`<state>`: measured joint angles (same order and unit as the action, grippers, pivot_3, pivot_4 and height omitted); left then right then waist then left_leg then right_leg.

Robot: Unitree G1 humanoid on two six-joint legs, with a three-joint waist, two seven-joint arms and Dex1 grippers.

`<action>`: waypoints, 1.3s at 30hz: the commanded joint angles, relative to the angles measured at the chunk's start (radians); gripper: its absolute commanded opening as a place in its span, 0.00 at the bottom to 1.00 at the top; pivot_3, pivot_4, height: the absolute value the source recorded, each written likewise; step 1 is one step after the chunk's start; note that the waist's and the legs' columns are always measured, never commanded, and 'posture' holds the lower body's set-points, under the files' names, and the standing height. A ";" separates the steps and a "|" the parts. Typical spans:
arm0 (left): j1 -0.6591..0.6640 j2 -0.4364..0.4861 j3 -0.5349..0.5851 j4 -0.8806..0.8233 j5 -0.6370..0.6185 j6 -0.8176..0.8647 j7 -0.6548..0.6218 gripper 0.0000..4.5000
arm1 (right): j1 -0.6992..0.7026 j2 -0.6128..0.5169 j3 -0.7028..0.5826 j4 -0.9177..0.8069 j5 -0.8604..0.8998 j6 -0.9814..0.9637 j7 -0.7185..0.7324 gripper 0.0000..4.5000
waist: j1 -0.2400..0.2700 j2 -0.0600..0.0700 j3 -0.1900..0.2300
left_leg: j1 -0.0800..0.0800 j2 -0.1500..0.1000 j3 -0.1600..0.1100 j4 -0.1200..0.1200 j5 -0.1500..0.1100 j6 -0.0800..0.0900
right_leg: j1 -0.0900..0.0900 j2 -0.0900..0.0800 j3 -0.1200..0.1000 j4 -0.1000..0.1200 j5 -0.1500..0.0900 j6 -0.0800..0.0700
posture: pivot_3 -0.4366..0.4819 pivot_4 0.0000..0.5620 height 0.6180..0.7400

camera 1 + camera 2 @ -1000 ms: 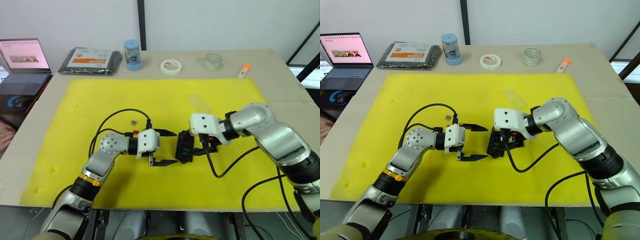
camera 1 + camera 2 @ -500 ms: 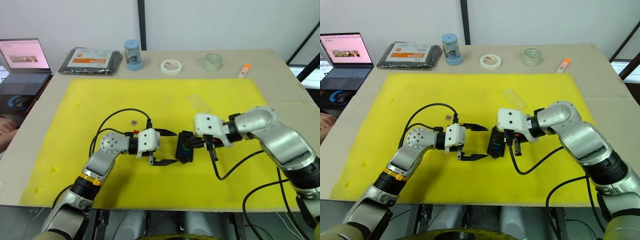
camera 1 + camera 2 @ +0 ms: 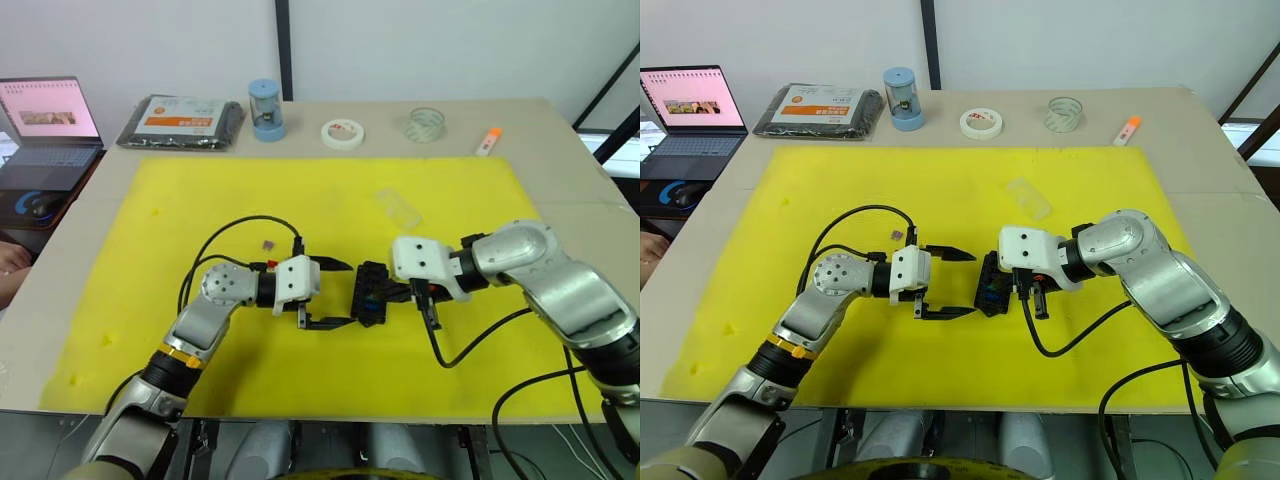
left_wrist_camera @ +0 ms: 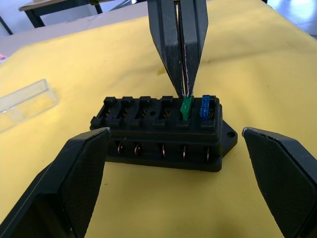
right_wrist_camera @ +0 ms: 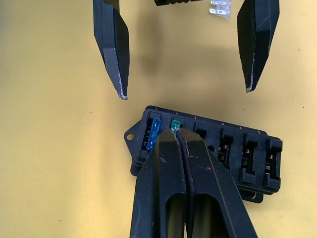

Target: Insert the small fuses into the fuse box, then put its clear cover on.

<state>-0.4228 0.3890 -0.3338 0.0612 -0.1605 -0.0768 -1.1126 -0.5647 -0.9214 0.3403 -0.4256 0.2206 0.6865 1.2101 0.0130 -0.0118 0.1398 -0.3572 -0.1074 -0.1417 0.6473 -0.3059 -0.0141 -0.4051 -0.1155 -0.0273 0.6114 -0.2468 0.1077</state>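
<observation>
A yellow mat (image 3: 200, 200) covers a tan bench (image 3: 560, 150). The right tool (image 4: 184, 91) is pressed closed, its tips touching the top of a green fuse (image 4: 185, 107) seated in the box (image 4: 163, 131); a blue fuse (image 4: 205, 105) sits in the end slot beside it. The left tool (image 3: 328, 294) is spread wide open just left of the box, holding nothing. A small fuse (image 3: 267, 244) lies loose on the mat behind the left arm. The cover (image 3: 399, 208) lies on the mat beyond the box. Along the bench's far edge stand a black packet (image 3: 180, 120), a blue cylinder (image 3: 265, 110) and two tape rolls (image 3: 342, 132).
</observation>
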 commanded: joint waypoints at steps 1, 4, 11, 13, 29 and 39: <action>-0.013 0.001 0.004 -0.019 -0.002 -0.012 -0.002 1.00 | -0.004 0.006 0.000 -0.012 -0.007 -0.017 -0.006 0.01 | 0.000 0.000 0.000 | 0.000 0.000 0.000 0.000 0.000 0.000 | 0.000 0.000 0.000 0.000 0.000 0.000 | 0.48 0.27 1.00; -0.008 0.003 0.002 -0.024 -0.001 -0.012 -0.002 1.00 | 0.004 0.007 0.013 0.000 -0.017 -0.024 -0.005 0.01 | 0.000 0.000 0.000 | 0.000 0.000 0.000 0.000 0.000 0.000 | 0.000 0.000 0.000 0.000 0.000 0.000 | 0.48 0.27 1.00; -0.005 0.006 0.000 -0.027 0.002 -0.011 0.000 1.00 | 0.036 0.015 0.044 0.029 -0.049 -0.053 -0.016 0.01 | 0.000 0.000 0.000 | 0.001 0.000 0.000 0.000 0.000 0.000 | 0.000 0.000 0.000 0.000 0.000 0.000 | 0.48 0.27 1.00; -0.001 0.007 0.000 -0.031 0.002 -0.010 0.002 1.00 | 0.042 0.013 0.057 0.038 -0.066 -0.064 -0.020 0.01 | 0.000 0.000 0.000 | 0.001 0.000 0.000 0.000 0.000 0.000 | 0.001 0.000 0.000 0.000 0.000 0.000 | 0.48 0.27 1.00; 0.017 0.043 0.007 -0.061 -0.003 0.003 -0.008 1.00 | 0.101 0.013 0.000 0.037 -0.063 -0.137 -0.021 0.01 | 0.000 -0.001 -0.002 | 0.002 0.000 0.000 0.000 0.000 0.000 | 0.002 0.000 0.000 0.000 0.000 0.000 | 0.48 0.27 1.00; 0.012 0.179 0.160 -0.163 -0.141 0.207 -0.015 1.00 | 0.156 0.073 -0.279 -0.060 0.126 -0.114 -0.120 0.09 | -0.001 0.000 0.000 | 0.000 0.000 -0.001 0.000 0.000 0.000 | 0.000 0.001 0.000 0.000 0.000 0.000 | 0.48 0.27 1.00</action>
<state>-0.3980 0.5508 -0.2264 -0.0672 -0.2661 0.1039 -1.1300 -0.4061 -0.8532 0.1248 -0.4471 0.3060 0.5695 1.1103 0.0123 -0.0122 0.1395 -0.3567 -0.1069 -0.1424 0.6473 -0.3059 -0.0141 -0.4047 -0.1148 -0.0268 0.6115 -0.2468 0.1077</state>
